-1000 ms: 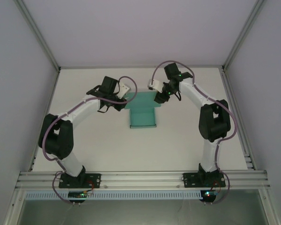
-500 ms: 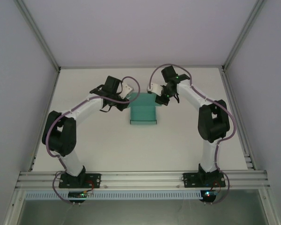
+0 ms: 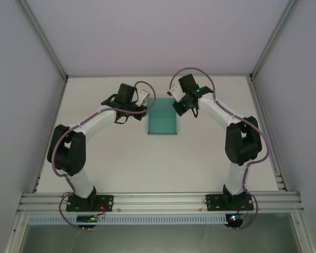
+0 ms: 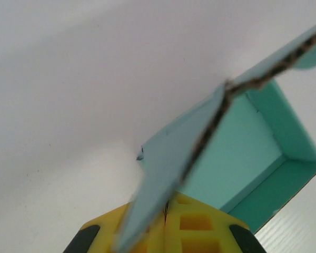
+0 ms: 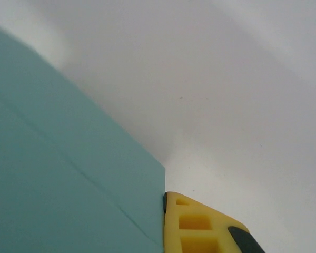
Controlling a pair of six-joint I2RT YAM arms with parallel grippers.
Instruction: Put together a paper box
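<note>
Centrally on white worktop (image 3: 121,158), between both arms: teal box (image 3: 163,123) partly folded, tray open with one end wall up, left hand (image 4: 166,211) clenched on a raised side flap with corrugated edge showing, right hand (image 5: 165,206) clenched on the opposite panel, yellow finger against card.

white table (image 3: 121,158) enclosed by pale lilac walls (image 3: 158,37) and aluminium rails (image 3: 158,199).
</note>
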